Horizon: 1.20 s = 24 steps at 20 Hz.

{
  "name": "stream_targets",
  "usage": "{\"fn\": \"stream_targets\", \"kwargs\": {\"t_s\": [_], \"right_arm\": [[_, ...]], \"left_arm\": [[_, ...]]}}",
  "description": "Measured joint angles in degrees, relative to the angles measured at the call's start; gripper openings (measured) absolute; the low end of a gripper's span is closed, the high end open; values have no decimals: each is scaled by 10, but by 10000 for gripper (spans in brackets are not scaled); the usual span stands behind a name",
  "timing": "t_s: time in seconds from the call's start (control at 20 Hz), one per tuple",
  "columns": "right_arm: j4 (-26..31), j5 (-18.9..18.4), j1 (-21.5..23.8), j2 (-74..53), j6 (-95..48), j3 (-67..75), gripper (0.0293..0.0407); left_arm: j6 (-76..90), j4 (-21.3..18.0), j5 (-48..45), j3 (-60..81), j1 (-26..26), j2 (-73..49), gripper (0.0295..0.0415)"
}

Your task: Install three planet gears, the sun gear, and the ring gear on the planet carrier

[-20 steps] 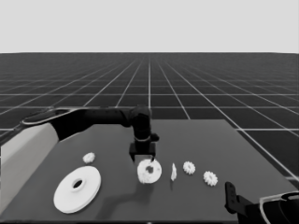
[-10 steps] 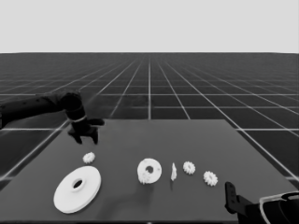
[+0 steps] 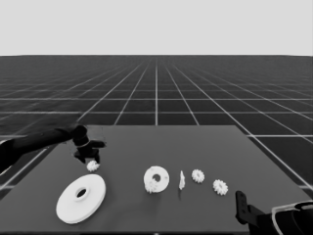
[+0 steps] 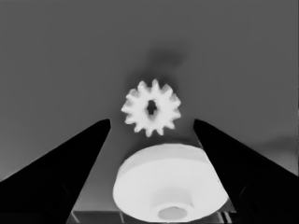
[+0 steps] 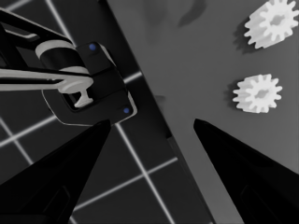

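White parts lie on the dark bench [image 3: 205, 142]: the larger round part [image 3: 80, 198] near the left end, the smaller round part [image 3: 156, 179] mid-bench with one gear [image 3: 152, 186] at its front edge, then a thin white piece [image 3: 182, 180] and two gears [image 3: 197, 176] [image 3: 220, 186]. Left tool [image 3: 88, 157], fingers spread and empty, hovers over a fourth gear [image 4: 151, 108] just behind the larger round part. Right tool [image 5: 152, 128], fingers apart, is parked at the bench's near right corner.

Dark table [image 3: 205, 147], gridded floor [image 3: 156, 88]
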Motion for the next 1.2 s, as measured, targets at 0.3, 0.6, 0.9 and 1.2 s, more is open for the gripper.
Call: {"fn": "stream_targets", "kwargs": {"t_s": [0.3, 0.6, 0.9, 1.2], "right_arm": [[0, 0, 0, 0, 0, 0, 385], [0, 0, 0, 0, 0, 0, 385], [0, 0, 0, 0, 0, 0, 385], [0, 0, 0, 0, 0, 0, 385]], "left_arm": [[29, 9, -37, -67, 38, 34, 384], [30, 9, -39, -71, 38, 34, 312], [-22, -11, 38, 48, -16, -22, 312], [-19, -87, 140, 54, -164, -28, 312]]}}
